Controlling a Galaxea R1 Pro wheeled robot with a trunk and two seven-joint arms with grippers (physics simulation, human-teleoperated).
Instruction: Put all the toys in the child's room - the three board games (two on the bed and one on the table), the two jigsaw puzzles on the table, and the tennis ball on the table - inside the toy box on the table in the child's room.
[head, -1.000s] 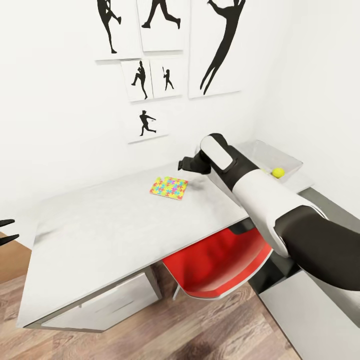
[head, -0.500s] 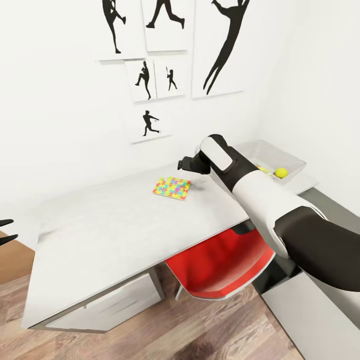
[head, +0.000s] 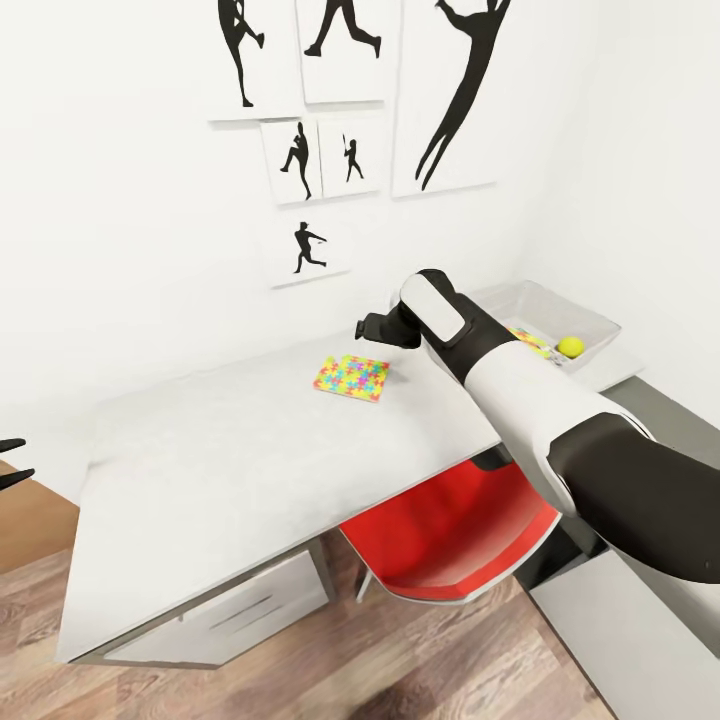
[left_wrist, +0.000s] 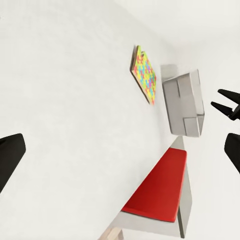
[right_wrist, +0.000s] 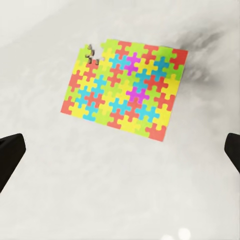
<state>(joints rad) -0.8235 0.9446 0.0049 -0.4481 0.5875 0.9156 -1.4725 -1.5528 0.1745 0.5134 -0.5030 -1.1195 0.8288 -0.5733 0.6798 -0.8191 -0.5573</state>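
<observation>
- toy box (head: 600, 322) sits at the far right end of the table (head: 230, 470), against the wall corner
- tennis ball (head: 571, 346) lies inside the toy box, so that item looks done
- a flat piece with jigsaw colours (head: 531, 340) also lies in the toy box beside the ball, partly hidden by the right arm; probably the first puzzle, already in
- second jigsaw puzzle (right_wrist: 125, 90) lies flat on the table, out in the open, well apart from the toy box; not yet put away
- right gripper (head: 366, 328) hovers just above and beside that puzzle (head: 351, 377), not touching it; in the right wrist view the two fingertips (right_wrist: 11, 152) stand wide apart at either side with the puzzle between and ahead of them, nothing held
- left gripper (head: 10, 462) at the left edge of the head view, off the table, fingers apart, empty; the left wrist view looks along the table with the puzzle (left_wrist: 145, 75) and toy box (left_wrist: 184, 102) far off
- no board games seen on the table or in the visible part of the box; bed is out of frame, so their state can't be told
- judgement: roughly two of six items in, current step is picking up the remaining puzzle, board games most likely left after that
- red chair (head: 450, 535) tucked under the table
</observation>
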